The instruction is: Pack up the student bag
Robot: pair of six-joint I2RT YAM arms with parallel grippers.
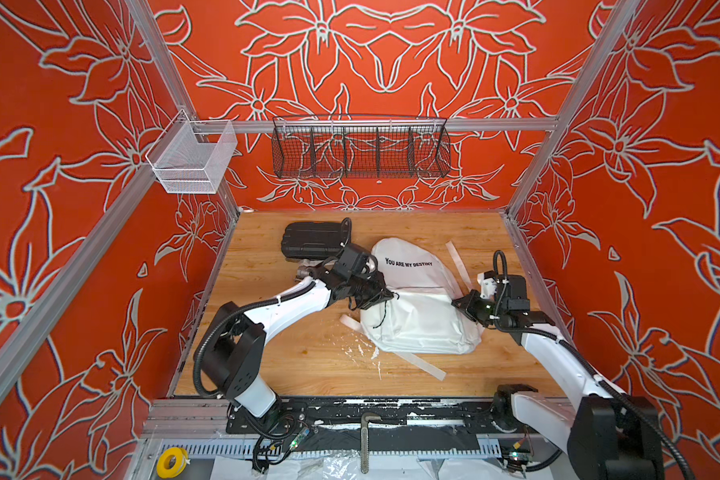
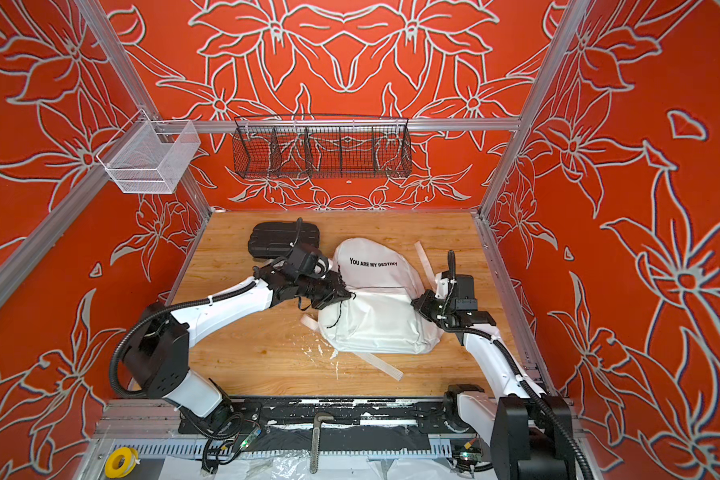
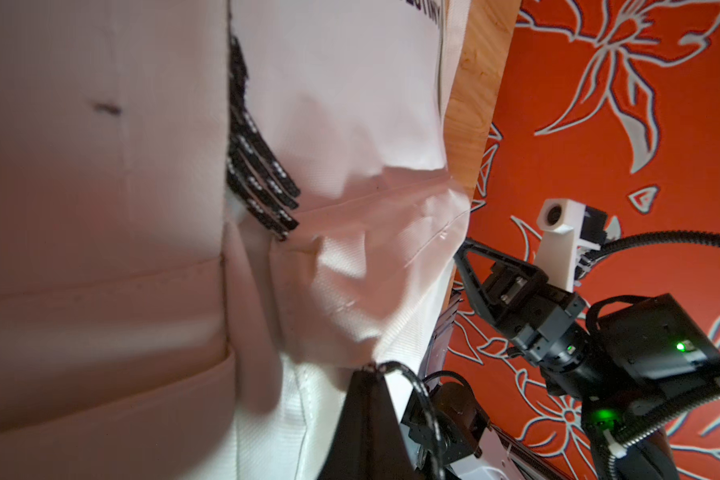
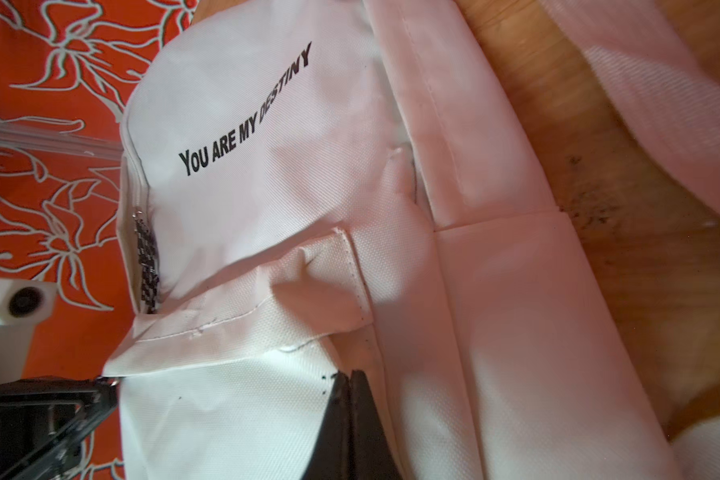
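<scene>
White student bag [image 1: 416, 316] lies flat on counter [image 1: 292, 349], print up. Left pincer [image 1: 390, 296] at bag's left edge, clamped on black cord pull [image 3: 422, 392]. Right pincer [image 1: 457, 302] at bag's right edge, tips together, pressed against front-pocket fabric. Hard black case [image 1: 312, 239] behind left pincer.

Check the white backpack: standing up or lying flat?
Lying flat: the backpack rests on the wooden table, printed front facing up in both top views.

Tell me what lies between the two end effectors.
Only the student bag: its front pocket fills the stretch from the left end effector, at the black cord pull, to the right end effector. Both top views show it.
</scene>
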